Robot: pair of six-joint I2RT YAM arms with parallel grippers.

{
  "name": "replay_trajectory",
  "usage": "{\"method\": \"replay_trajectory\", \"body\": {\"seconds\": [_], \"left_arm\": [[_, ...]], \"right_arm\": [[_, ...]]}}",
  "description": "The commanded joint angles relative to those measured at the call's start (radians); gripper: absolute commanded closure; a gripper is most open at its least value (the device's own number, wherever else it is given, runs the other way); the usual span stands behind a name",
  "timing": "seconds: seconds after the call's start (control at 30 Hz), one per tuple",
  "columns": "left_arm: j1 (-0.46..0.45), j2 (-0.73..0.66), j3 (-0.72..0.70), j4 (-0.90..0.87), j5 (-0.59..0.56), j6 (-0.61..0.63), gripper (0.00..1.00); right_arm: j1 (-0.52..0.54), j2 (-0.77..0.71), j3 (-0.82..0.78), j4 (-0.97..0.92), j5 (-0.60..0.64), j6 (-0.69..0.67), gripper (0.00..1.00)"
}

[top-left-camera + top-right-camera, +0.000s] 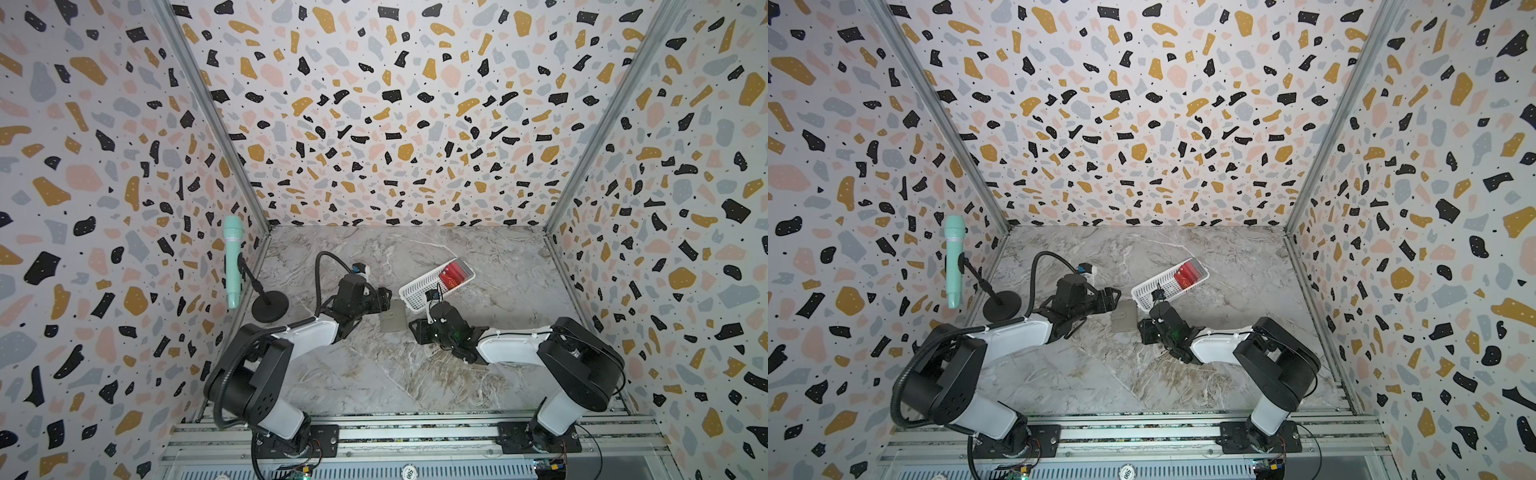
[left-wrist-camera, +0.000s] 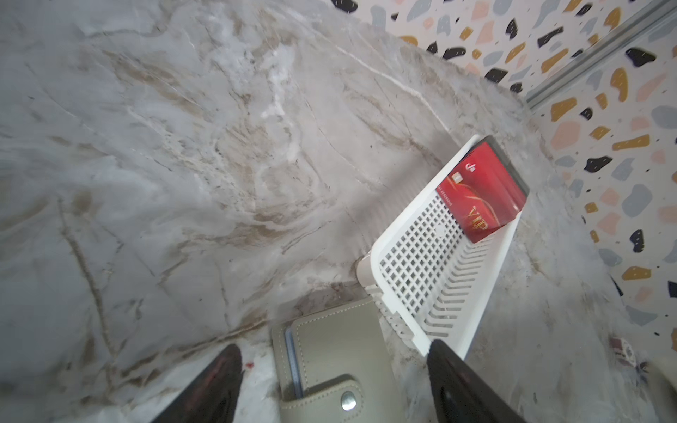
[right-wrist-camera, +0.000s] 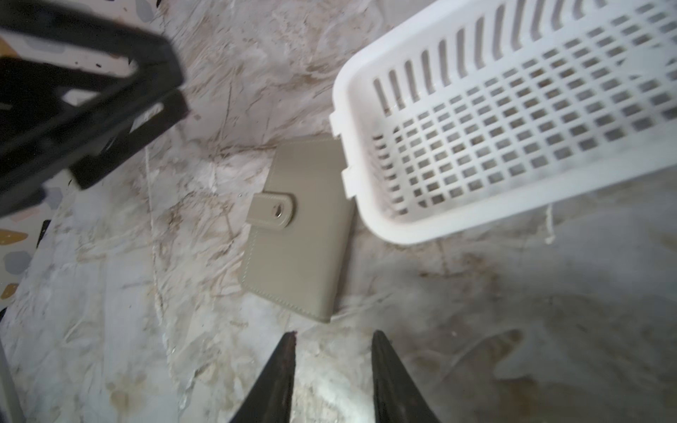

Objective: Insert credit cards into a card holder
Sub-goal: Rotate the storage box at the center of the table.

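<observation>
Nearest my side, the right end effector (image 3: 335,334) sits low over the tabletop (image 1: 374,374), jaws only part open and holding nothing; its tips stop just short of the card holder's plain edge.

The card holder (image 3: 304,238) lies flat and closed between the two arms, with the snap tab (image 3: 273,212) fastened on the edge that faces the left arm. One corner sits right against the near end of the white basket (image 3: 432,227); I can't tell whether they actually touch.

The left end effector (image 2: 334,348) comes in from the other side, jaws spread wide and empty. In its wrist view one finger shows on each side of the holder's tab end, though I can't say how high above the holder they are.

Farther back, the credit cards (image 2: 480,194) are stacked in the far end of the basket, with a red VIP card on top.

As I read it, the step in hand is getting the holder open, and no card has been picked up yet. To do that well, I'd pin the plain edge with the right side first, pressing straight down so the holder doesn't slide under the basket; then I'd catch only the tab with the left side — not the whole cover — and peel it upward, away from the snap. The basket wall crowds one left finger, so I'd go slowly there.
</observation>
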State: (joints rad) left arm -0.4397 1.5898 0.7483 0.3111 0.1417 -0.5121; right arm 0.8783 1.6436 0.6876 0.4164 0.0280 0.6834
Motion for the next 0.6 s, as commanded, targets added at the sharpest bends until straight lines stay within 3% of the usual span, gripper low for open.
{"method": "replay_trajectory", "body": {"seconds": [0.0,0.27,0.57], "left_arm": [[0.008,0.073,0.068,-0.004,0.091,0.071,0.19],[0.01,0.217,0.17,-0.04,0.141,0.099,0.18],[0.01,0.248,0.148,-0.023,0.213,0.077,0.18]], "right_arm": [[0.036,-0.031,-0.016,0.018,0.015,0.036,0.63],[0.071,-0.03,-0.046,0.031,0.015,0.07,0.64],[0.084,-0.004,-0.054,0.049,0.014,0.092,0.64]]}}
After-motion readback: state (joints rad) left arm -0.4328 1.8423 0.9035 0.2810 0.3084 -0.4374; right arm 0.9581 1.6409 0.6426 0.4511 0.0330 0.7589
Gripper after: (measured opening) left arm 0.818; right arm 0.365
